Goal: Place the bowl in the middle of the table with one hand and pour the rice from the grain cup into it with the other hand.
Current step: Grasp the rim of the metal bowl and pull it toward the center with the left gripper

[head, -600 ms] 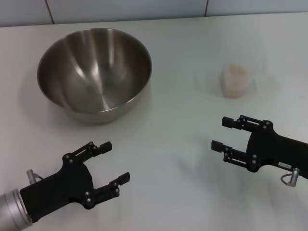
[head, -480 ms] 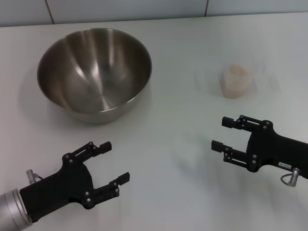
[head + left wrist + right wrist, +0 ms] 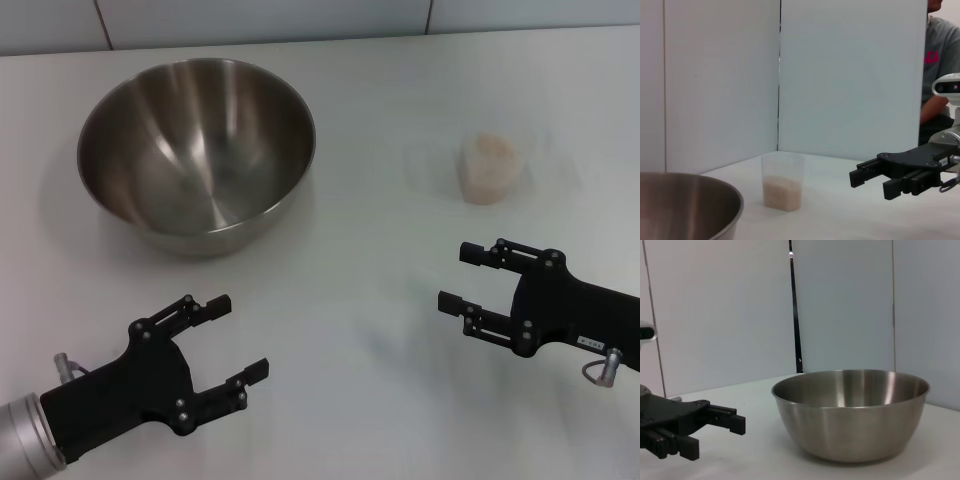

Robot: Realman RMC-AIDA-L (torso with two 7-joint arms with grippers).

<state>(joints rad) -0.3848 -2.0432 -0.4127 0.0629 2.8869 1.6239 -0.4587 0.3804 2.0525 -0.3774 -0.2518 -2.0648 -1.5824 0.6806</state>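
Note:
The steel bowl [image 3: 197, 150] stands upright and empty on the left rear part of the white table [image 3: 350, 240]. It also shows in the right wrist view as the bowl [image 3: 850, 415]. The clear grain cup [image 3: 488, 170] stands upright at the right rear with rice [image 3: 783, 192] filling its lower part. My left gripper [image 3: 240, 336] hovers open at the front left, well short of the bowl. At the front right my right gripper [image 3: 458, 277] is open, a little in front of the cup. Neither gripper holds anything.
White wall panels [image 3: 840, 75] rise behind the table's far edge. A person in a grey shirt [image 3: 940, 55] is beyond the panels on the right. Bare tabletop lies between the bowl and the cup.

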